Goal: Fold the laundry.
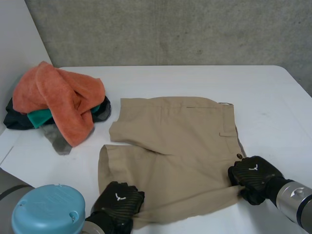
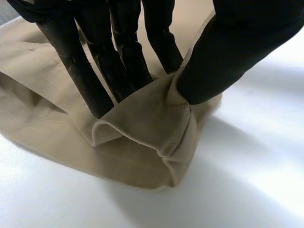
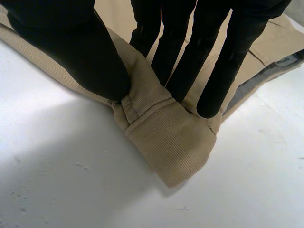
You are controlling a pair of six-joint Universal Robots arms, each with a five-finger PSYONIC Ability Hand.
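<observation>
left hand pinches shorts hem | right hand pinches waistband (fingers against thumbs)

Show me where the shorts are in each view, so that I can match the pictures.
Head view: shorts flat mid-table, left hand at the near hem corner, right hand at the near waistband corner.
Left wrist view: shorts, hem corner pinched by the left hand.
Right wrist view: shorts, waistband corner pinched by the right hand.
Shared landmark: the white table under the shorts.
</observation>
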